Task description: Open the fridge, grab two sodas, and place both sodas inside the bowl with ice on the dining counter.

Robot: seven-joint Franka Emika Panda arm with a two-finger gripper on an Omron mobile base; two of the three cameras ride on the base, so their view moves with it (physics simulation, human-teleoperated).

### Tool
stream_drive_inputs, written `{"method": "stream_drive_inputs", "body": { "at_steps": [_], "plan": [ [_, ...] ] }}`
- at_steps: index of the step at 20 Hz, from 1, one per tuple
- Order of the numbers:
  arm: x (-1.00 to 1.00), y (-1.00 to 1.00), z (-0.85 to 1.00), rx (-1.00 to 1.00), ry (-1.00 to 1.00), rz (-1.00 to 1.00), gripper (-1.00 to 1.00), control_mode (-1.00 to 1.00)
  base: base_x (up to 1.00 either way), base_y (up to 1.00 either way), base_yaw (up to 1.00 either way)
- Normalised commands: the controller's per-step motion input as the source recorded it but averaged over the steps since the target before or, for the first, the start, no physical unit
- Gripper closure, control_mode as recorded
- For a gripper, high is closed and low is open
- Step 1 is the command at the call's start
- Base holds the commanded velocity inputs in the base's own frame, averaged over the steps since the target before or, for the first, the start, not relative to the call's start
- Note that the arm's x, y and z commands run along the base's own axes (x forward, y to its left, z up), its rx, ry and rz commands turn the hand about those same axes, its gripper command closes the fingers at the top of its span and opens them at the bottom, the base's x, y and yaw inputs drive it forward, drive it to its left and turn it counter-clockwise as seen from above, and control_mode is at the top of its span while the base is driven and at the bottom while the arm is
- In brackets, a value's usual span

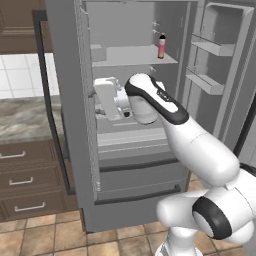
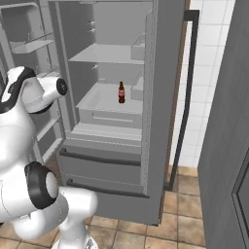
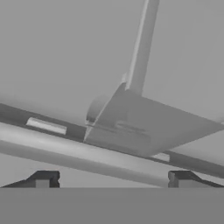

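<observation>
Left base view – fridge: both upper doors are seen swung open, the grey interior exposed, the lower drawers shut.
Left base view – soda: one dark bottle with a red label is seen upright on an upper shelf, near the shelf's right end.
Left base view – gripper: the white hand is seen reached into the fridge at a lower level than that shelf; the dark fingertips show at the hand's left side, spread apart.
Left base view – relation: the bottle is judged to lie above and to the right of the gripper, well apart, its long axis vertical.
Left base view – room: a marbled worktop over brown drawers is seen left of the fridge, a white tiled wall behind, tan floor tiles below.

Right base view – second soda: another cola bottle is seen upright on a lower shelf, deep inside, beside a grey bin.
Right base view – arm: the forearm, wrist, elbow and base are seen at the left edge.

Hand view – gripper: the two dark tips are seen far apart with nothing between them.
Hand view – surroundings: grey fridge surfaces and a shelf bracket are seen ahead.
Step judged: a climb or re-aim towards a bottle is still called for.
</observation>
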Motion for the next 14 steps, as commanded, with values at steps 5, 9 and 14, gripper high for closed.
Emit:
{"method": "stream_drive_inputs", "body": {
  "at_steps": [5,9,14],
  "plan": [
    [-0.03,0.5,-0.03,0.0,-0.02,0.02,-1.0,-1.0,0.0,0.0,0.0],
    [-0.32,-0.17,0.28,-0.12,-0.24,0.0,-1.0,-1.0,0.0,0.0,0.0],
    [-0.48,-0.68,0.29,-0.22,-0.28,-0.05,-1.0,-1.0,0.0,0.0,0.0]
  ]
}}
